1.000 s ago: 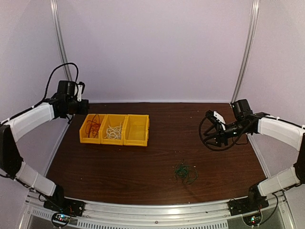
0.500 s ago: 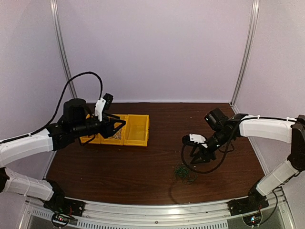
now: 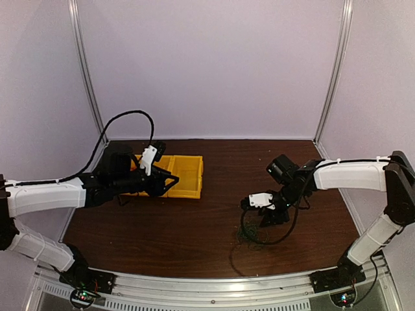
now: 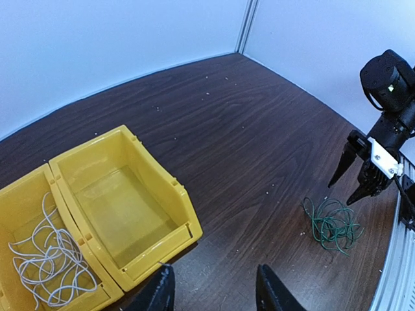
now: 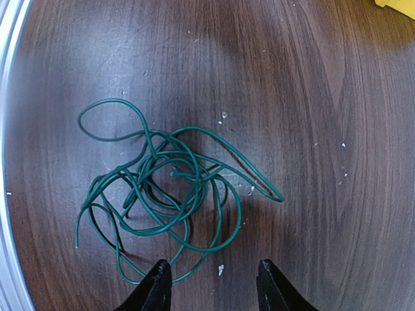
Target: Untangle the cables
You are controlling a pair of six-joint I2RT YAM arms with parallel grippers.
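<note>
Loosely tangled green cables [image 5: 165, 194] lie under the right gripper [image 5: 213, 285].

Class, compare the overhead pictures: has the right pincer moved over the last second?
Yes: the right pincer came left and nearer, toward the unmoved green cable.

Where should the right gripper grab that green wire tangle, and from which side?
Take the green wire tangle at its dense middle, where the strands cross, coming straight down from above. It lies flat on the table, and its outer loops are single thin strands. The open right gripper hovers close by.
</note>
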